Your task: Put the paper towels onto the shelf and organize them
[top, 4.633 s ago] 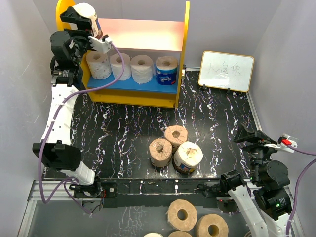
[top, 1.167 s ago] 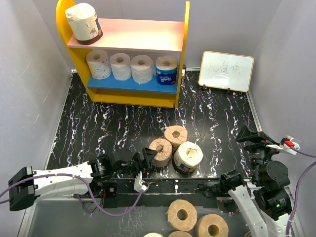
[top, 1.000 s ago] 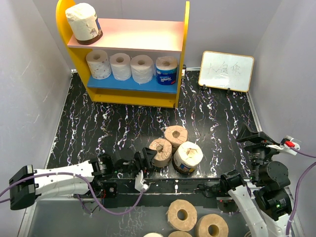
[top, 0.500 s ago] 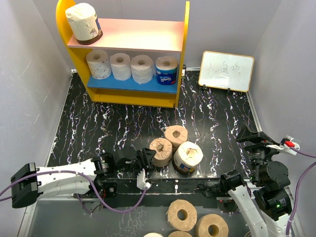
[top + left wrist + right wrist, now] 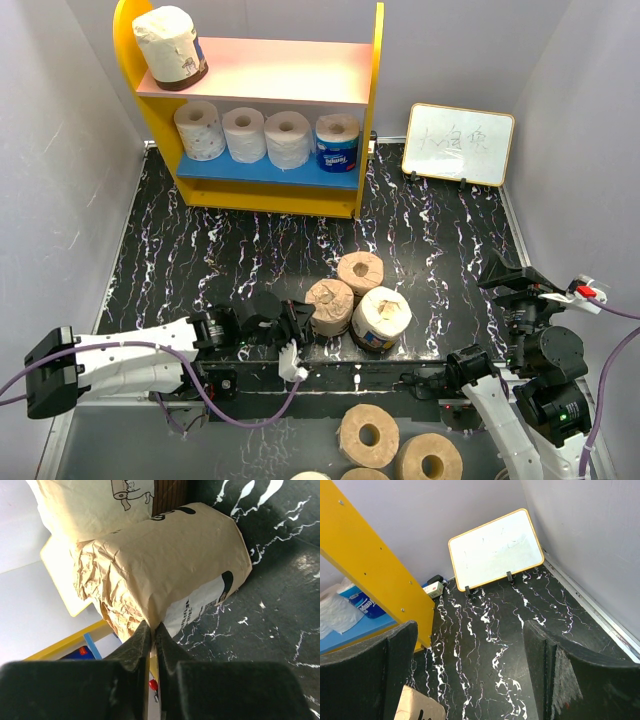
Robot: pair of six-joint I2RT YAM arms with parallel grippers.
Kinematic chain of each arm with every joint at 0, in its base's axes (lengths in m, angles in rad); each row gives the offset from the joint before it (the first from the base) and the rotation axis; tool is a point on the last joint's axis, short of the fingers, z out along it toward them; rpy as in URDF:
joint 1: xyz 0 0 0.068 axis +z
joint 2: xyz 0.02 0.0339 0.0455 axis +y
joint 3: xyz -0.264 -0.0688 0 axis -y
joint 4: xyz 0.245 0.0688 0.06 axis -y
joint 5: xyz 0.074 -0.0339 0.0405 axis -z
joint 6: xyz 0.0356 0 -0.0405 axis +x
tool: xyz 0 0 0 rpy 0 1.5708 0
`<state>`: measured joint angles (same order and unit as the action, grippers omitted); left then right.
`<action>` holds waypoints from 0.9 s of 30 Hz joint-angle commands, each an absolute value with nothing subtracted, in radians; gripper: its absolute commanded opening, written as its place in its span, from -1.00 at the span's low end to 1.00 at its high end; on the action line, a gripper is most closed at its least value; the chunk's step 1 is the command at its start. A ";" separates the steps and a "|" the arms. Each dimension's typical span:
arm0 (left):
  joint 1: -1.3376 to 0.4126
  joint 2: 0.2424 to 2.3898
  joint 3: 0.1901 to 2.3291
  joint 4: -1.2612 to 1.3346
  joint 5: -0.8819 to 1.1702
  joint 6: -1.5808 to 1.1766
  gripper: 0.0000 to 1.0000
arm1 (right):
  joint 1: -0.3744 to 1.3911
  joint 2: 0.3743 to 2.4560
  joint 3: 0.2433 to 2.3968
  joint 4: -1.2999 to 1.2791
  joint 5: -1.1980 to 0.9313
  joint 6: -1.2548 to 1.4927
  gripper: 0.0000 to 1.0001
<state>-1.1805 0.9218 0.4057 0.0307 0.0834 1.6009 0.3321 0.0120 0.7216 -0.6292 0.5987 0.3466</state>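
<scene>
On our left hand [image 5: 152,630] the fingers are pressing together against the tan paper towel [image 5: 170,565] and its crumpled wrap; our right hand [image 5: 470,677] is hanging spread wide. The towel is standing on the counter [image 5: 280,630].

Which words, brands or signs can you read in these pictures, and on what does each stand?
"Tempo" (probably, small): blue-wrapped paper roll on the yellow-sided wooden shelf.
Handwritten characters, too faint to read: white board with orange frame.
Black print, too small to read: tan paper-wrapped roll.
</scene>
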 commanded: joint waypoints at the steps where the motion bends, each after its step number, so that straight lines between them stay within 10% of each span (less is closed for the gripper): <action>1: -1.184 0.932 0.512 -0.224 0.073 1.585 -1.00 | 0.337 -0.003 0.736 -0.614 0.591 0.350 0.69; 27: -1.136 0.825 0.809 -0.469 -0.114 1.475 -1.00 | 0.337 -0.005 0.736 -0.611 0.574 0.344 0.70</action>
<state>-1.1515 0.8146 0.7574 -0.5285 -0.0658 1.4788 0.3321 0.0120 0.7216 -0.6315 0.5766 0.3462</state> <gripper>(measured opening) 0.009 0.850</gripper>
